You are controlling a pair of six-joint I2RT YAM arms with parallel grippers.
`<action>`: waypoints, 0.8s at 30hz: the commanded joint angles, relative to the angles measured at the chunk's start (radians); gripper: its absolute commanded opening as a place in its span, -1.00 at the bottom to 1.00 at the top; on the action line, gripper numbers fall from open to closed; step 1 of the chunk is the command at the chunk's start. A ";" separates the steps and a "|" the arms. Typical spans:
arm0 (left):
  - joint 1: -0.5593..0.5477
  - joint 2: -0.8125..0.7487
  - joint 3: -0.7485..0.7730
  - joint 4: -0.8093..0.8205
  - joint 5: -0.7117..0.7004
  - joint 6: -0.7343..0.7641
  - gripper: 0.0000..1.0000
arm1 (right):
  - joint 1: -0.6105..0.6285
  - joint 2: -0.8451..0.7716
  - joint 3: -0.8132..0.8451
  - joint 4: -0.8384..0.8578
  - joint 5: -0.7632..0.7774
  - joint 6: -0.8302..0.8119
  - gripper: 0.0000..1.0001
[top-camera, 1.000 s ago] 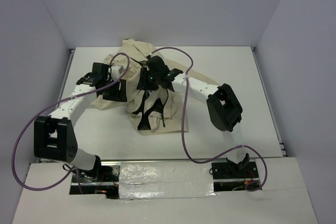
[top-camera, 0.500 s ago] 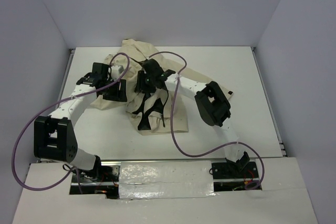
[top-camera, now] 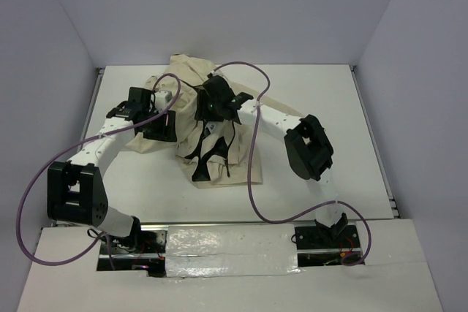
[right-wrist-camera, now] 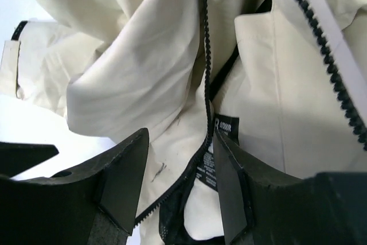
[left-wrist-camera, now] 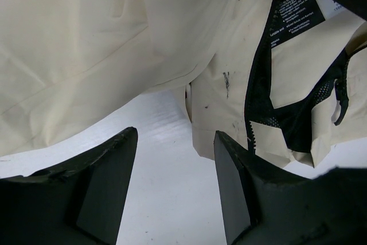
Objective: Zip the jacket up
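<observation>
Jacket (top-camera: 238,169) lies crumpled mid-tabletop (top-camera: 329,107), toward the far edge. Front is open, dark lining exposed, the two zipper (right-wrist-camera: 205,55) halves apart. Right hand (right-wrist-camera: 180,142) hovers just over the zipper line, fingers apart, gripping nothing. Left hand (left-wrist-camera: 175,142) is over bare tabletop beside the jacket's edge, fingers apart, empty.

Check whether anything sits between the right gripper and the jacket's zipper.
Nothing visible does. The right gripper, fingers open, hangs directly over the large cream-beige cloth jacket. Its dark zipper line runs uncovered between the fingers, with only the jacket's own folds around it.
</observation>
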State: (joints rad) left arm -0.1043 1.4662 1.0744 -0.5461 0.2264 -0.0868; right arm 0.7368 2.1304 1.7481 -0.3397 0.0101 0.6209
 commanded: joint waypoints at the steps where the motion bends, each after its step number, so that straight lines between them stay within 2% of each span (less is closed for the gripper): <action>1: -0.002 -0.023 0.013 0.008 0.014 -0.010 0.37 | -0.004 0.025 0.065 -0.039 0.036 -0.029 0.13; 5: -0.002 -0.027 0.013 0.008 0.010 -0.007 0.37 | -0.008 0.077 0.091 0.008 -0.033 -0.038 0.13; 8: -0.002 -0.029 0.015 0.006 0.005 -0.005 0.37 | -0.008 0.120 0.145 -0.027 -0.062 -0.023 0.13; 11: -0.003 -0.030 0.015 0.002 0.002 -0.001 0.37 | -0.007 0.118 0.113 0.019 -0.100 -0.021 0.13; 16: -0.002 -0.029 0.024 -0.003 0.024 0.002 0.37 | -0.005 0.121 0.060 0.152 -0.350 -0.044 0.04; 17: -0.003 -0.029 0.028 -0.008 0.028 0.004 0.37 | -0.002 0.118 0.048 0.177 -0.373 -0.050 -0.05; 18: -0.003 -0.030 0.035 -0.014 0.045 0.012 0.38 | -0.002 0.112 0.036 0.186 -0.387 -0.052 -0.37; 19: -0.003 -0.035 0.041 -0.027 0.057 0.015 0.39 | -0.002 0.085 0.022 0.197 -0.391 -0.056 -0.55; 20: -0.002 -0.038 0.050 -0.037 0.068 0.027 0.39 | -0.002 0.063 -0.019 0.226 -0.387 -0.065 -0.84; 22: -0.002 -0.043 0.058 -0.060 0.120 0.047 0.41 | -0.005 -0.016 -0.068 0.263 -0.372 -0.082 -1.00; 24: -0.001 -0.064 0.053 -0.081 0.161 0.076 0.42 | -0.005 -0.070 -0.133 0.323 -0.364 -0.119 -1.00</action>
State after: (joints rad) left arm -0.1043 1.4567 1.0893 -0.5880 0.2939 -0.0578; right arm 0.7303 2.1990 1.6623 -0.1364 -0.3054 0.5552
